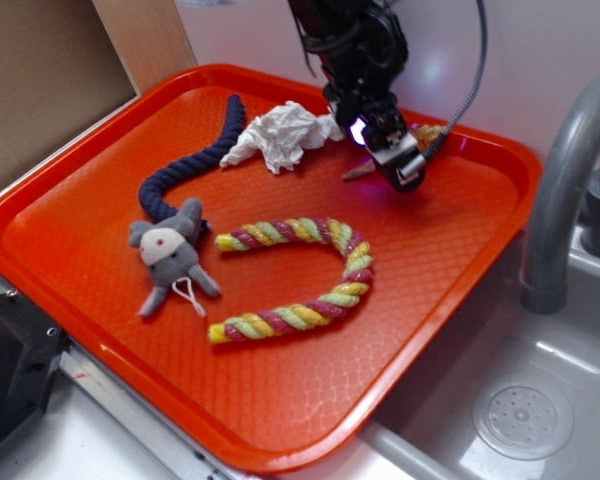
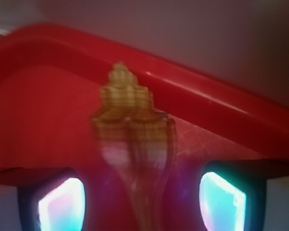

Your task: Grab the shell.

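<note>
The shell (image 1: 427,134) is tan-gold and ribbed, and it lies on the orange tray (image 1: 280,400) near the back right rim. Its thin point (image 1: 358,173) sticks out to the left under my gripper (image 1: 395,152). In the wrist view the shell (image 2: 132,130) fills the middle, spire toward the tray rim (image 2: 207,96). Its narrow tail runs down between my gripper's (image 2: 142,204) glowing pads (image 2: 62,204). The gripper is open, and there is a gap between the shell and each pad.
Crumpled white paper (image 1: 280,135) lies just left of the gripper. A dark blue rope (image 1: 195,160), a grey mouse toy (image 1: 170,255) and a multicoloured rope (image 1: 300,275) lie mid-tray. A grey faucet (image 1: 565,180) and a sink (image 1: 520,400) are to the right.
</note>
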You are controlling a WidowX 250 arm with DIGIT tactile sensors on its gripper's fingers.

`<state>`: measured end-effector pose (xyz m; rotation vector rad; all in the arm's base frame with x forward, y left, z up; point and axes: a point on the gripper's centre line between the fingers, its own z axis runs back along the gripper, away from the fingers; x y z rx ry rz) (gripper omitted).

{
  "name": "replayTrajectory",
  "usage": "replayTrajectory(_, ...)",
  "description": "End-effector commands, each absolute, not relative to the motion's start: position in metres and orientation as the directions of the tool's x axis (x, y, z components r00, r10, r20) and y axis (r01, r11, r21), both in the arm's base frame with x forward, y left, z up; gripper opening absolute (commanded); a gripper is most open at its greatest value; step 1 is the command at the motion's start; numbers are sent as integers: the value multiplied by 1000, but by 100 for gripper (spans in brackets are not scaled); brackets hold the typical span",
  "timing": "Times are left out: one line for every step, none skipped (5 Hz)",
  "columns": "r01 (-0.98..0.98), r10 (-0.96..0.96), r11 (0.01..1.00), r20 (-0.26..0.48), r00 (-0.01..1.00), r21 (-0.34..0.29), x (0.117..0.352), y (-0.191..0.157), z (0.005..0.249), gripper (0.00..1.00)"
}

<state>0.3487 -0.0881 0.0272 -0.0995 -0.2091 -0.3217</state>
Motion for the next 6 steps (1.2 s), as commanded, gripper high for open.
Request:
replayTrajectory(325, -308, 945, 221, 925, -41, 376, -98, 27, 100)
replayTrajectory(336, -320, 941, 205, 925, -48, 380, -100, 18, 26)
replayTrajectory(331, -320, 943, 205, 925, -23, 377, -102, 18, 0)
replayTrajectory(331, -321, 944, 206, 924, -13, 375, -102, 19, 0)
replayTrajectory(253, -258, 966, 219, 941, 53, 357, -96, 53, 0)
replayTrajectory(62, -73, 994, 133, 988, 86, 327, -87, 102, 0)
